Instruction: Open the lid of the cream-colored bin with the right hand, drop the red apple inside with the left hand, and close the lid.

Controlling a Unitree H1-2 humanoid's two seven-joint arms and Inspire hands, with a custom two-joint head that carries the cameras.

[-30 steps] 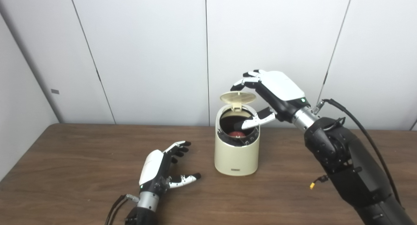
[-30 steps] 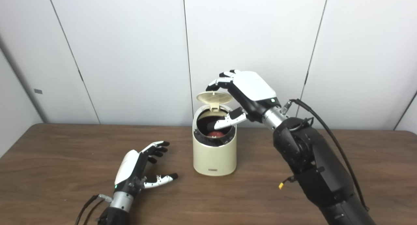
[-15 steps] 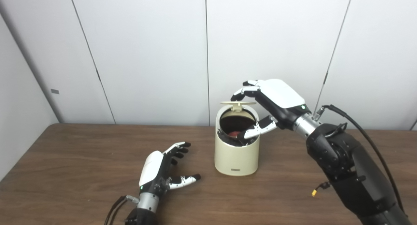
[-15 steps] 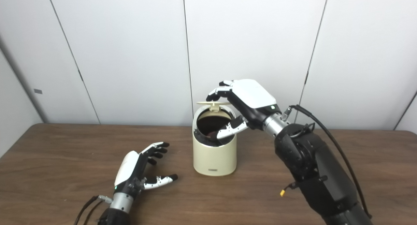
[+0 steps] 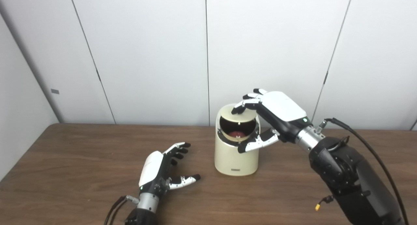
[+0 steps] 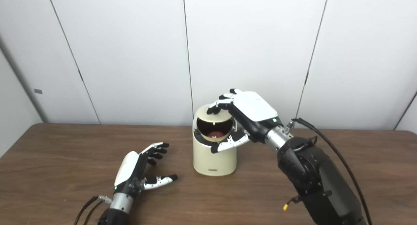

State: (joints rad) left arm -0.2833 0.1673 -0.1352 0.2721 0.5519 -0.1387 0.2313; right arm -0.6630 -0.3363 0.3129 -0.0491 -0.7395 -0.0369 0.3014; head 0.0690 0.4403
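Fingers (image 5: 242, 106) of the right hand (image 5: 277, 115), spread, press the half-lowered lid (image 5: 228, 111) at frame centre; its thumb by the bin (image 5: 236, 158) rim risks pinching above the red apple (image 5: 235, 134); left hand (image 5: 159, 168) rests splayed, empty.

No legible text, number or brand is found. A small dark label (image 5: 235, 169) is seen low on the front of the cream-colored bin (image 5: 228, 156), but its marking is too small to be read.
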